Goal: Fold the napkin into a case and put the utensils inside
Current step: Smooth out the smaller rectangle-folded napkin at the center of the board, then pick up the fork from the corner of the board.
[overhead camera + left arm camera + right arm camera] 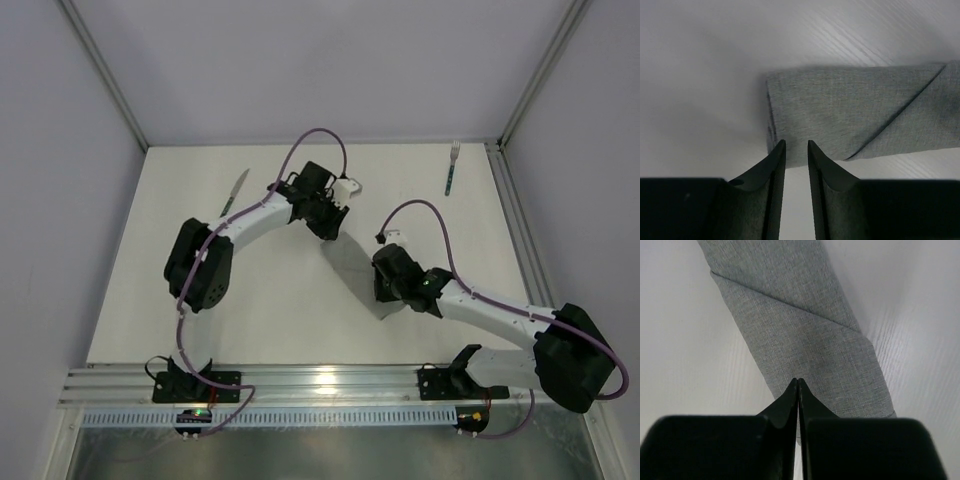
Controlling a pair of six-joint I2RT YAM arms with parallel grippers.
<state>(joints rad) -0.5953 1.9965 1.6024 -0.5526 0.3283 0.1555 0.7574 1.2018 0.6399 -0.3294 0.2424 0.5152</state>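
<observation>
case (805, 340): plain light grey (fine weave visible) | bench (300, 330): white | knife (236, 190): silver blade, dark handle | fork (452, 168): silver tines, teal-blue handle | cables (320, 134): purple | left pincer (796, 144): black | right pincer (798, 380): black

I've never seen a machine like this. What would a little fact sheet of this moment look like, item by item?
napkin: grey, folded into a narrow strip with a diagonal flap, lying flat on the white table
left tool: fingers slightly apart, tips at one end of the strip
right tool: fingers shut together, tips over the strip's other end
knife: far left of the table, away from the napkin
fork: far right corner, away from the napkin
cutlery inside napkin: none yet
</observation>
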